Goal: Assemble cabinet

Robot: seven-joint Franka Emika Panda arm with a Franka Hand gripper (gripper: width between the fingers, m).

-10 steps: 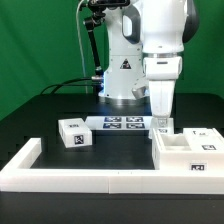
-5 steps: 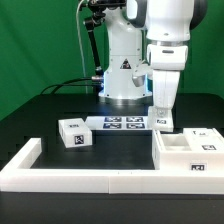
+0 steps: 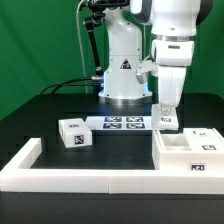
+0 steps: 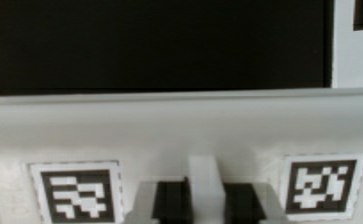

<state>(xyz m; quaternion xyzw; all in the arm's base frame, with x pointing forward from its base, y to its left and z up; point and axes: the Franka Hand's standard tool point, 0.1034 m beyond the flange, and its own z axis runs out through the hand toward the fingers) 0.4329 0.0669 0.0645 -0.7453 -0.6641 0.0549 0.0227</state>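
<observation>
My gripper [image 3: 168, 110] hangs above the table, just behind the large white cabinet body [image 3: 190, 152] at the exterior view's right. It is shut on a small white tagged panel [image 3: 168, 121], held clear of the table. In the wrist view the panel [image 4: 178, 125] fills the lower part of the picture with a tag on each side, and the gripper [image 4: 203, 198] clamps a thin white ridge between its dark fingers [image 4: 169, 202]. A small white tagged block [image 3: 74, 133] lies on the table at the exterior view's left.
The marker board [image 3: 120, 123] lies flat in front of the robot base [image 3: 125, 75]. A long low white rim bar [image 3: 90, 178] runs along the front, with a side arm running back at the exterior view's left [image 3: 28, 153]. The table is black.
My gripper has risen and shifted toward the exterior view's right, carrying the small panel up with it. The block and cabinet body have not moved.
</observation>
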